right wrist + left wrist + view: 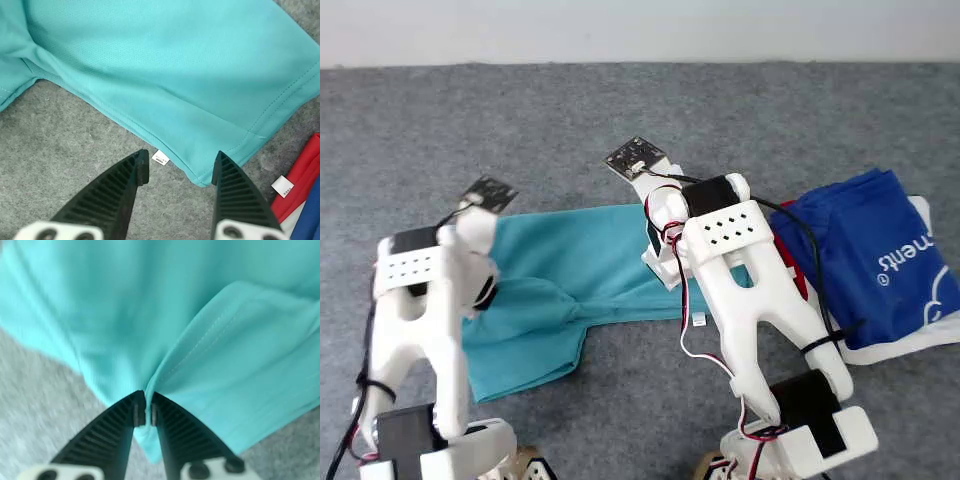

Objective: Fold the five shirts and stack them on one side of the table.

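"Shirt position, seen from above?"

"The teal shirt (pixel 570 270) lay spread across the middle of the table (pixel 620 110), with one part trailing toward the near left. The left arm (pixel 420 290) stood over that end and the right arm (pixel 740 250) over the right-hand hem. A folded blue shirt (pixel 875 250) sat on the right side, likely the start of the stack."

"And the left wrist view?"

"Its jaws were pinched together on a ridge of teal cloth beside a stitched seam. I judged that grip was meant to carry that part over for a fold."

"The right wrist view?"

"There the jaws stood partly open over the table, holding nothing, with the hem's corner and a small white label (pixel 160 159) between them. A red shirt (pixel 305 175) edged in nearby. I took it as poised to grasp the hem, so both ends could travel together."
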